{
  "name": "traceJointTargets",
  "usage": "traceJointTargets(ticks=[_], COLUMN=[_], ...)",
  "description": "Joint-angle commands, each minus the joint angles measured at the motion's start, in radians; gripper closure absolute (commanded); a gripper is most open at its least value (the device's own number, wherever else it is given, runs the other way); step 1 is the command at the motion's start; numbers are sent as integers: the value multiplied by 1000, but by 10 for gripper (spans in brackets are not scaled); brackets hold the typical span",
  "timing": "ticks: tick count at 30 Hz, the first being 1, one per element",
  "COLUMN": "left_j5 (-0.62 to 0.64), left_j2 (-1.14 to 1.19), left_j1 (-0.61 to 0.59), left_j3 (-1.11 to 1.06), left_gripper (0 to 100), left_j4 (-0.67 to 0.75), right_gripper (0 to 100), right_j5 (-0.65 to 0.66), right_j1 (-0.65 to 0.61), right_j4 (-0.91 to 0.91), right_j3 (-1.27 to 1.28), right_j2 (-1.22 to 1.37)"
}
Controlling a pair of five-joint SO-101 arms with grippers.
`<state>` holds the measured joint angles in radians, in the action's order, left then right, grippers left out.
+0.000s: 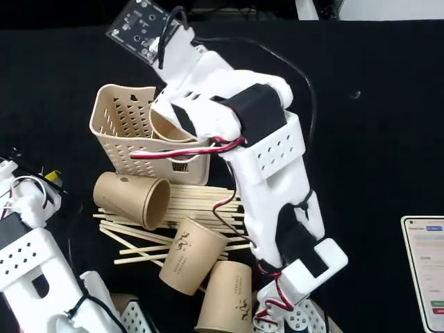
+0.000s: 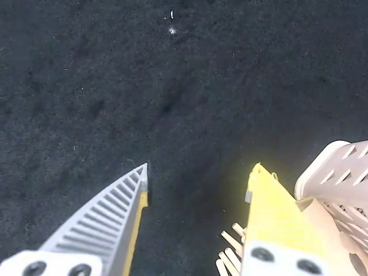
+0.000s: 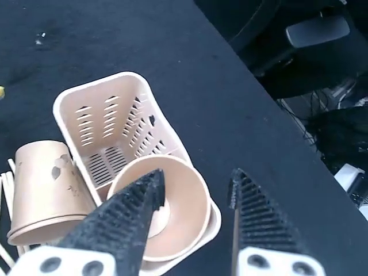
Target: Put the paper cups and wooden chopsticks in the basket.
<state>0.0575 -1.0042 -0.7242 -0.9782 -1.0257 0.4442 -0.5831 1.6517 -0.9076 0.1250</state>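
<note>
High view: the right arm (image 1: 263, 152) hangs over the basket (image 1: 114, 114), where a paper cup (image 1: 166, 128) sits. The chopsticks (image 1: 201, 198) lie with their long axis across the bench (image 1: 374, 173), under a lying cup (image 1: 132, 198) that is probably nearer the left arm (image 1: 28, 263).

Left wrist view: the left fingers (image 2: 115, 213) are spread and empty, with chopstick ends just beside one.

Right wrist view: the right fingers (image 3: 126, 218) stand apart and grip nothing. The paper cup lies directly below, one tip over its mouth.

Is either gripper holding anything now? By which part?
Nothing is held. Right gripper is open over the paper cup lying in the basket, not clamping it. Left gripper is open over the table.
</note>
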Motion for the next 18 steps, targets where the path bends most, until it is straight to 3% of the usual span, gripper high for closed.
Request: traceJointTargets(ticks=[1,7,12,18], left_j5=[12,12,12,14], left_j2=[-15,-15,-15,-15], left_j1=[-7,-2,-2,-7], left_j3=[15,15,12,15], left_gripper=[722,722,722,722], left_j4=[20,20,20,20], right_gripper=[805,805,805,802], right_j5=[-12,-141,-186,2], right_j1=[17,-84,-239,-285], right_j4=[71,115,89,-157], right_j3=[-70,114,547,1181], right_j2=[-21,-191,-469,-792])
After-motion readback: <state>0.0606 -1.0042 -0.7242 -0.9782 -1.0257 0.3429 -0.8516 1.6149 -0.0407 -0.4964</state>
